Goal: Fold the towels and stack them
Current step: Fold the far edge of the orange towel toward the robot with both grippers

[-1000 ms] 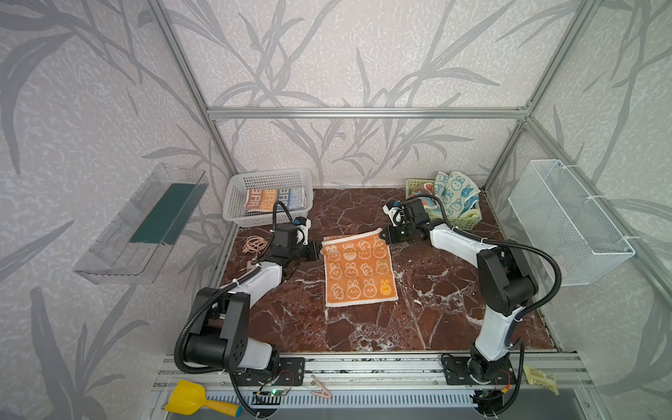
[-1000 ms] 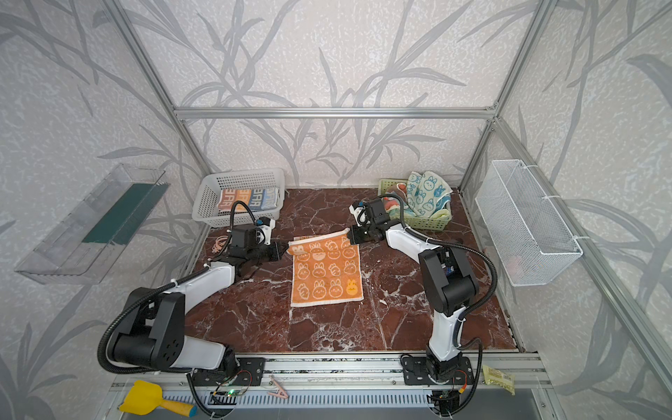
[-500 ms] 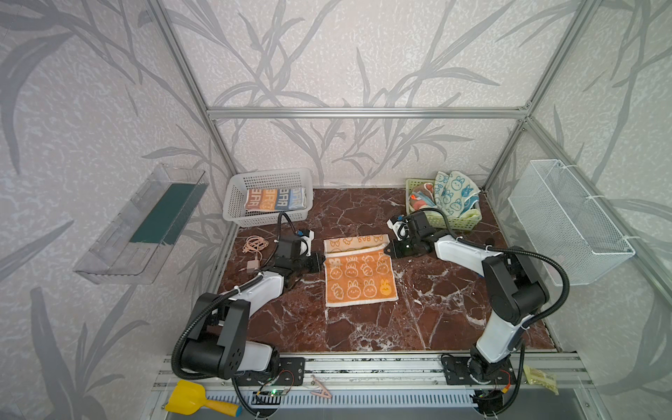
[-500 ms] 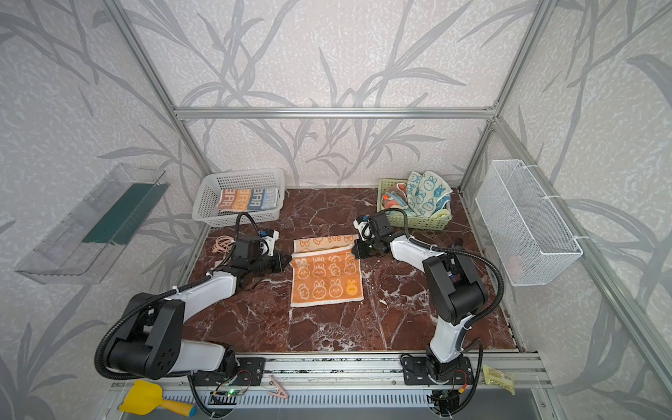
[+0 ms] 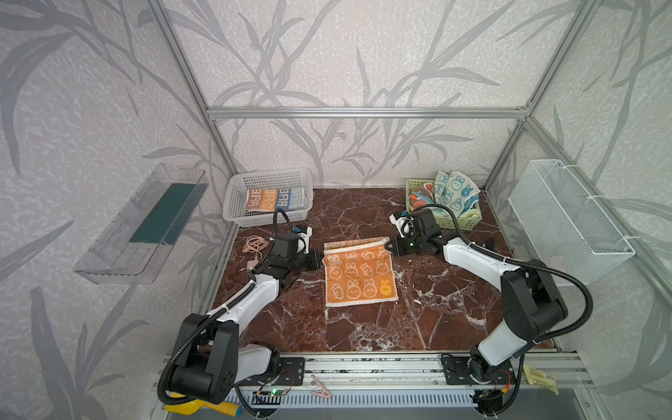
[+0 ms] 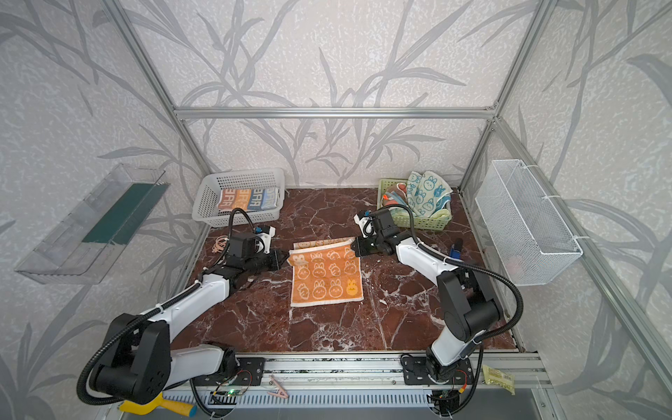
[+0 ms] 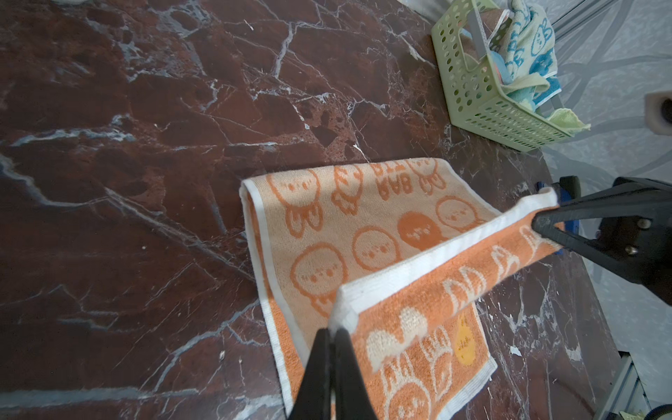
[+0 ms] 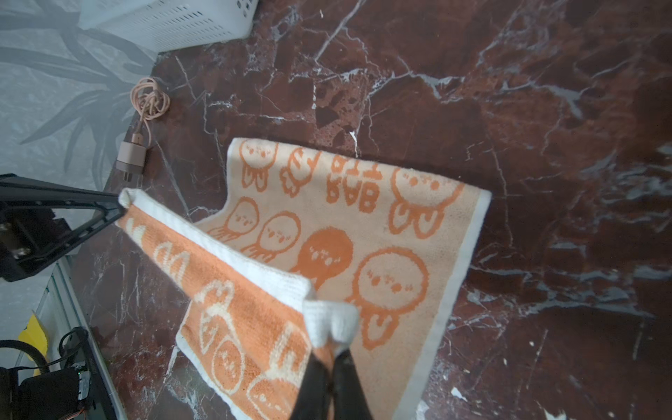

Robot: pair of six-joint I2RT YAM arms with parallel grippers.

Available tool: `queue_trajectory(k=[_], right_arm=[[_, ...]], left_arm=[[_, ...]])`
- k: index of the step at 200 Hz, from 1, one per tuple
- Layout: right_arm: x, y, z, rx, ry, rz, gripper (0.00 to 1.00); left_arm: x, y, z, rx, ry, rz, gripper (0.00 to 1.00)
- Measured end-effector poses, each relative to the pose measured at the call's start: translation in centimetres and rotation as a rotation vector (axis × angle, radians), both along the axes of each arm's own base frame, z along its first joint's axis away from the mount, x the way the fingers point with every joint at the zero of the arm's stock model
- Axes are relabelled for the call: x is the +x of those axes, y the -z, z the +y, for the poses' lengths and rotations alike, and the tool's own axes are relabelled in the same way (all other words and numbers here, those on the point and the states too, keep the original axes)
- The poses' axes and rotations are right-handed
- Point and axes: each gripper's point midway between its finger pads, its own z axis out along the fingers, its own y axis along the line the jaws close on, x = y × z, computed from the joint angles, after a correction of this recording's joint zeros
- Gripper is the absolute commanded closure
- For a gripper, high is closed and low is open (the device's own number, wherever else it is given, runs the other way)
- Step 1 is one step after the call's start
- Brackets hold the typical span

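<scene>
Brown marble tabletop (image 5: 363,327) in both top views bears the orange terry towel with cream bunnies (image 5: 358,283) between my left gripper (image 5: 320,260) and right gripper (image 5: 388,250). Left wrist: jaws pinch one white-hemmed corner. Right wrist: jaws pinch the other.

both top views high in front, looking down on whole table (image 5: 363,327), wrist views close, sharing the orange towel (image 7: 327,225)

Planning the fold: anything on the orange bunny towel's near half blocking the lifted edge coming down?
Nothing visible. The left end effector and right end effector each pinch a lifted corner of the orange bunny towel; its near half lies flat and bare. The pink cable lies left of it, apart.
</scene>
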Motion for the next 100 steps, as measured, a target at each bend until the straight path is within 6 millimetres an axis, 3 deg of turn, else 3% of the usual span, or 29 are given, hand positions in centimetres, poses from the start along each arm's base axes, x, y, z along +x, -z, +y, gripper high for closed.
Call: queue_trajectory(k=[31,56,100], right_arm=[[-2.3,2.5,-0.7,-0.021,0.003,0.065,1.0],[-4.4,5.1,-1.0,-0.044,-0.002,0.133,1.0],[-5.5,7.4,-0.8,-0.047,-0.006,0.181,1.0]], left_arm=[[-1.1,1.3,-0.5,0.005,0.016,0.037,1.0],[-2.7,3.6,-0.7,0.009,0.026,0.097,1.0],[-3.7,5.8,-0.5,0.016,0.025,0.16,1.0]])
